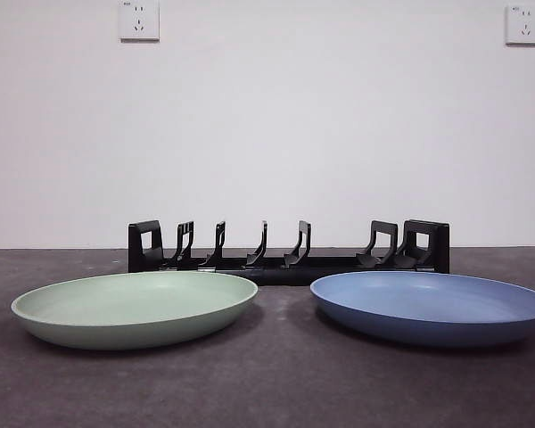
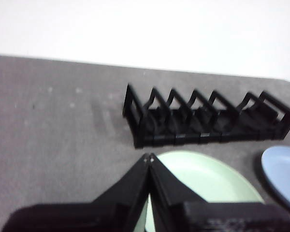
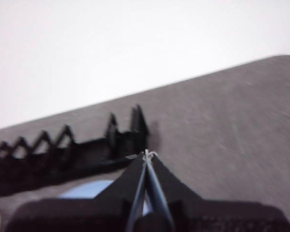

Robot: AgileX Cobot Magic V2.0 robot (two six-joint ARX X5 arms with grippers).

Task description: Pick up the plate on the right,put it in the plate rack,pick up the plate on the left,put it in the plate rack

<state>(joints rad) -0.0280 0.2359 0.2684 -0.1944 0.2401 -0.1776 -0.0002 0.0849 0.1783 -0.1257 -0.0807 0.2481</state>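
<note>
- Two plates flat on table before plate rack (image 1: pixel 290 254): green plate (image 1: pixel 135 308), blue plate (image 1: pixel 432 306).
- Left gripper (image 2: pixel 149 157) and right gripper (image 3: pixel 146 153): jaws pressed together, holding nothing.
- Step one pending; right gripper must spread, then descend to blue rim.

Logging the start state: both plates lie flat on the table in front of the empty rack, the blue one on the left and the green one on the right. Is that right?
Not quite: the colours are swapped. In the front view the green plate lies on the left and the blue plate on the right. Both lie flat in front of the plate rack, which holds nothing.
</note>
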